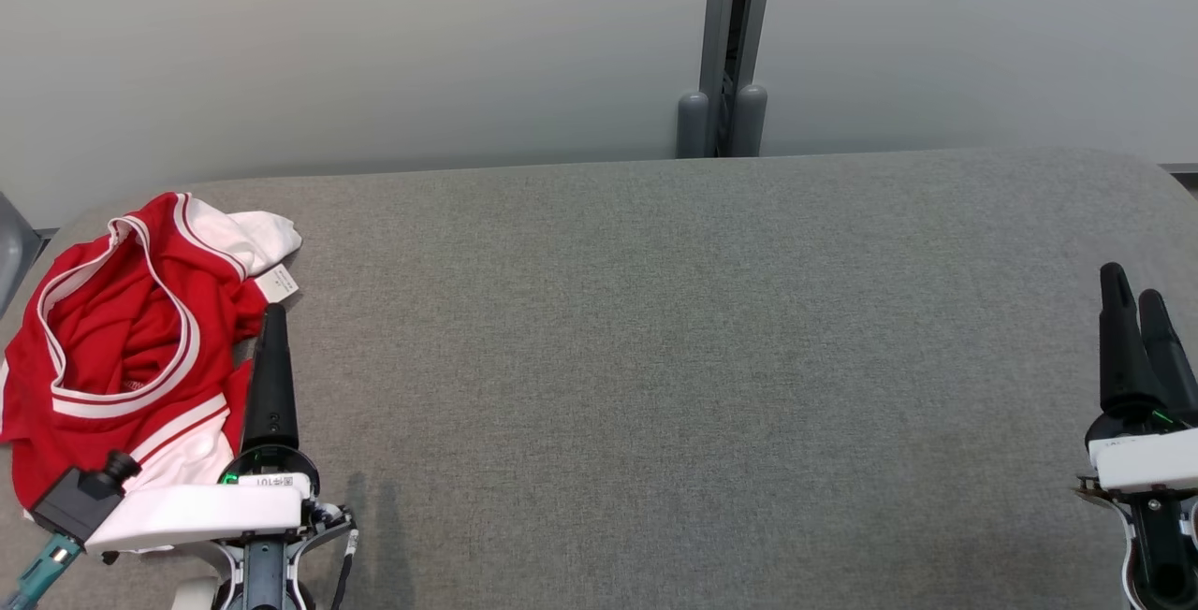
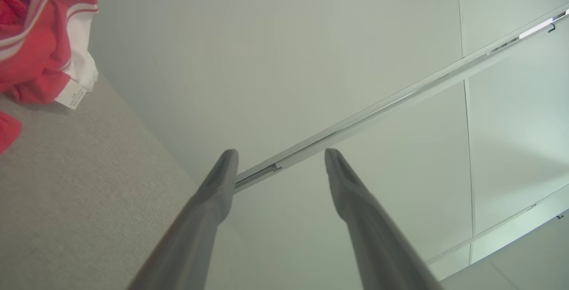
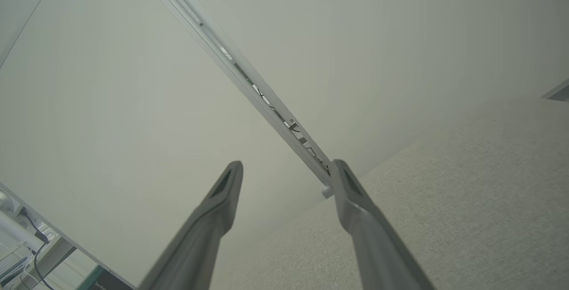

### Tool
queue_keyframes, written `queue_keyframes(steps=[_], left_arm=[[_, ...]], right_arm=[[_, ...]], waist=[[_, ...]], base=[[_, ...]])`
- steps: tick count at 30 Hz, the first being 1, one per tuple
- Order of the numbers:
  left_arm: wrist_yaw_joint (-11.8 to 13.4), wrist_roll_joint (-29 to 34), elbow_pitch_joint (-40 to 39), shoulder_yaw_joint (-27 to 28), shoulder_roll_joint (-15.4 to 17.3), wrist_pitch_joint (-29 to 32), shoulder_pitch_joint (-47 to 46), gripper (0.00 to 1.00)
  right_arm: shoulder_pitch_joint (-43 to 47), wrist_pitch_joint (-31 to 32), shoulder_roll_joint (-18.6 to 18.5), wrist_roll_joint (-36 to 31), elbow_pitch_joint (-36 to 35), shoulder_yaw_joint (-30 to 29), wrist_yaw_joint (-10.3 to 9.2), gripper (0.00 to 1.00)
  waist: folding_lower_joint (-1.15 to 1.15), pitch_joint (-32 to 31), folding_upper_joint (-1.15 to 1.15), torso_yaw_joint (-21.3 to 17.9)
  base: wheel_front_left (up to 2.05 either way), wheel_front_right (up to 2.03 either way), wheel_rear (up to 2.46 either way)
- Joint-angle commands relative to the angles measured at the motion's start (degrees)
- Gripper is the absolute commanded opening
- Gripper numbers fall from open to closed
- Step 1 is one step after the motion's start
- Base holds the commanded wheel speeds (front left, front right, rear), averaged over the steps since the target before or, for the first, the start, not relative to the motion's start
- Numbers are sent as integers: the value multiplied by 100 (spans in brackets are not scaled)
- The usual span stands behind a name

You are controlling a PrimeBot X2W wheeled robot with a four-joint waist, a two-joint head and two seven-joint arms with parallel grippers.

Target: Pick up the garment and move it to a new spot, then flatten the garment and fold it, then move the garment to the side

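Note:
A crumpled red garment [image 1: 122, 348] with white trim and a white tag lies bunched at the far left of the grey table [image 1: 674, 376]; its corner shows as the garment [image 2: 40, 36] at the upper left of the left wrist view. My left gripper [image 1: 271, 329] hovers just right of the heap, its fingers open in the left wrist view [image 2: 280, 159] with nothing between them. My right gripper [image 1: 1137, 297] stands at the table's right edge, far from the cloth, and its fingers are open and bare in the right wrist view [image 3: 286, 172].
A pale wall runs behind the table, with a grey vertical post [image 1: 725, 49] at the back centre. The table's rounded corners fall away at the far left and right. A wide stretch of grey cloth surface lies between the two grippers.

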Motion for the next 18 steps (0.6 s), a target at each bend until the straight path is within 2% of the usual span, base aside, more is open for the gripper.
queue_keyframes(steps=[1, 7, 10, 17, 18], left_arm=[[-7, 207, -190, 60, 19, -39, -95, 100], [3, 1105, -533, 100, 22, -105, -67, 100], [124, 1601, -762, 100, 21, -138, -88, 100], [582, 2965, -1071, -368, 24, -214, 5, 100], [744, 3349, -1051, -537, 26, -233, 40, 100]], right_arm=[[-146, -81, -100, -266, -149, 75, 6, 100], [-238, -220, -146, -1013, -330, 290, 7, 100], [-277, -291, -185, -1323, -375, 387, 7, 100], [-302, -438, -256, -2066, -338, 668, 8, 100], [-292, -480, -254, -2300, -331, 760, 8, 100]], waist=[[0, 6, 0, 2], [0, 44, 0, 15], [0, 63, 0, 19], [0, 93, 0, 17], [0, 98, 0, 14]], base=[[0, 0, 0], [0, 0, 0], [0, 0, 0], [0, 0, 0], [0, 0, 0]])
